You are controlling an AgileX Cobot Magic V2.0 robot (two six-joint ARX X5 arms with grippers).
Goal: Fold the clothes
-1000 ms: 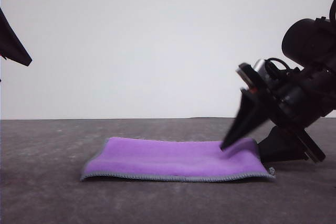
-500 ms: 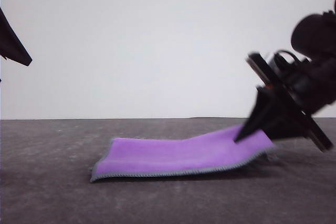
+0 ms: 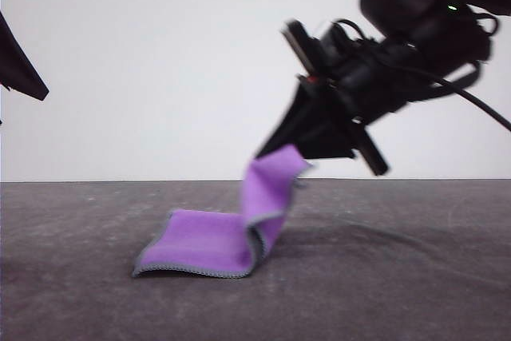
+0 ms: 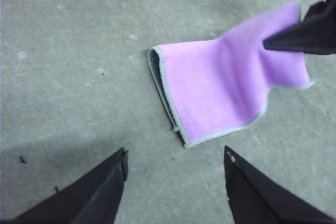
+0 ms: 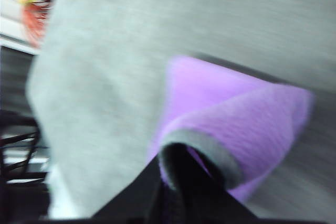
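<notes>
The clothes are one purple cloth (image 3: 209, 242) with light grey stitched edging, lying on the dark table (image 3: 383, 293). Its right end is lifted and curled over toward the left. My right gripper (image 3: 275, 148) is shut on that raised end, well above the table. In the left wrist view the cloth (image 4: 220, 93) lies flat with its far corner pulled up by the right gripper's fingers (image 4: 299, 38). My left gripper (image 4: 176, 169) hovers open above bare table, short of the cloth's near corner. The right wrist view shows the cloth (image 5: 247, 124) draped over the shut fingers (image 5: 181, 182), blurred by motion.
A plain white wall (image 3: 160, 61) rises behind the grey table. The left arm's dark tip (image 3: 17, 65) shows at the left edge of the front view. Orange cables (image 5: 34, 17) lie beyond the table edge in the right wrist view.
The right gripper has risen and swung left, carrying the cloth's right end up and over. The cloth went from flat to half lifted and curled. The left arm has not moved.
</notes>
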